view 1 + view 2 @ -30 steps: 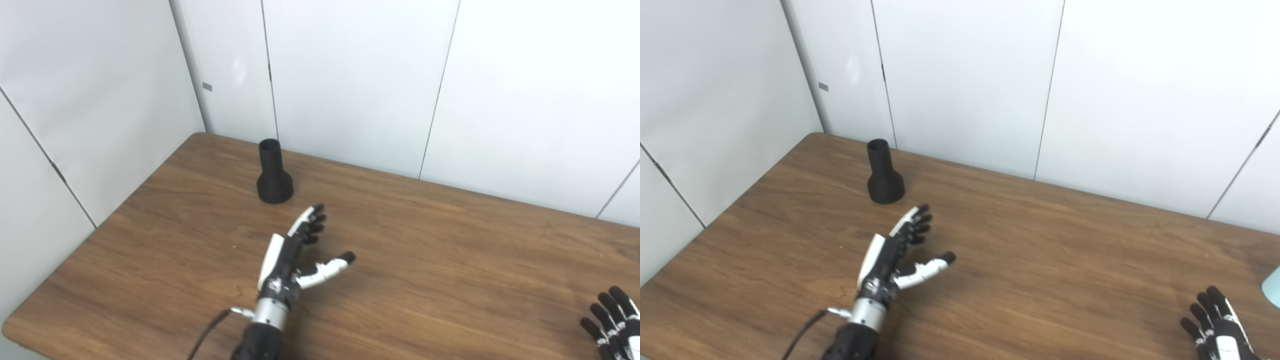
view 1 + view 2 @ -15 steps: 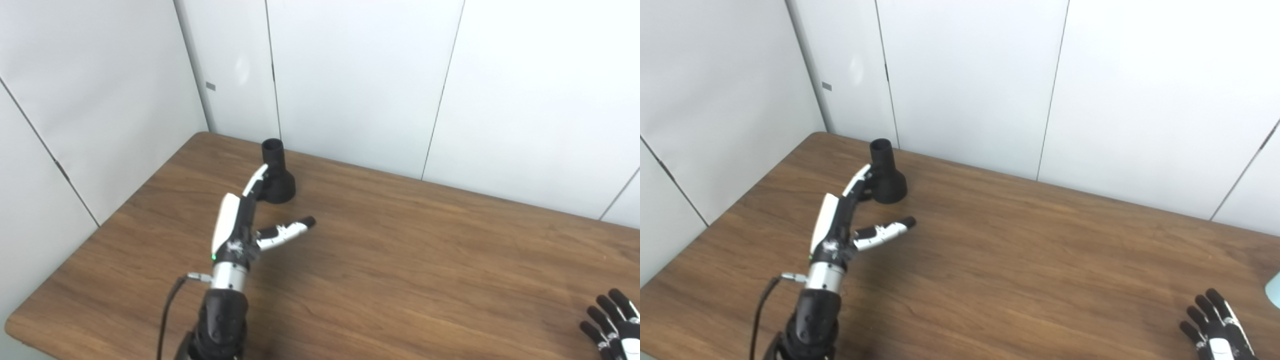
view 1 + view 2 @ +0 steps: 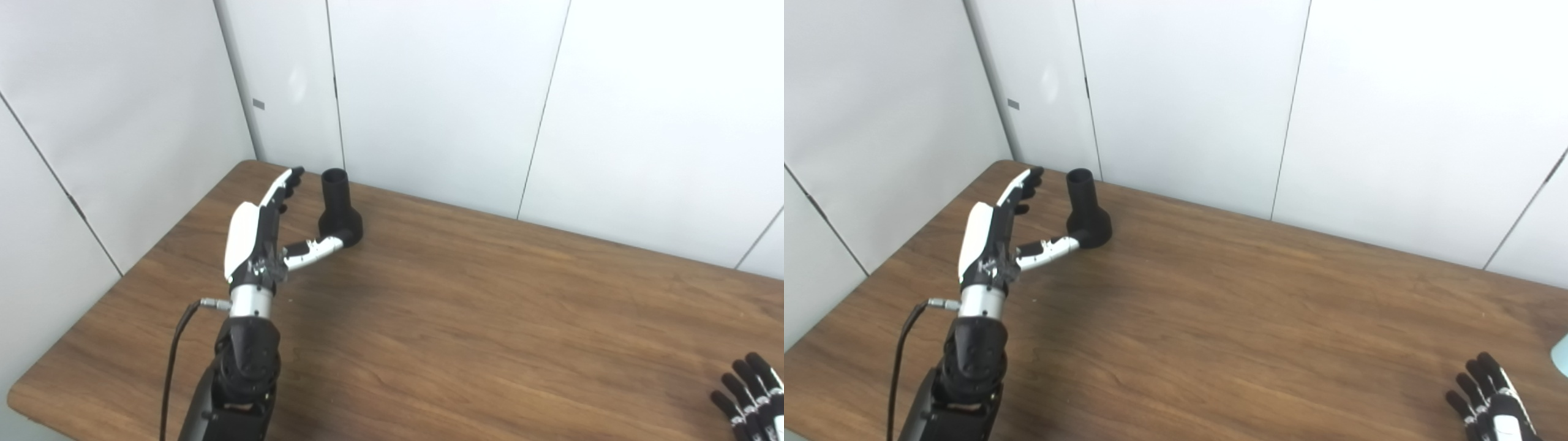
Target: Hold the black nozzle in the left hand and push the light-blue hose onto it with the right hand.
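The black nozzle (image 3: 338, 209) stands upright on its flared base near the table's far left corner. My left hand (image 3: 263, 229) is open just left of it, fingers stretched toward the wall and thumb reaching to the nozzle's base. Whether the thumb touches the nozzle I cannot tell. My right hand (image 3: 1489, 401) rests open at the bottom right corner, holding nothing. A sliver of the light-blue hose (image 3: 1560, 354) shows at the right edge in the right eye view; the rest is out of frame.
The wooden table (image 3: 490, 318) is bounded by white wall panels (image 3: 429, 98) at the back and left, close behind the nozzle. A black cable (image 3: 174, 355) hangs from my left wrist.
My left arm has reached forward and left across the table, from mid-table to right beside the nozzle, thumb now at its base. The right hand has stayed put.
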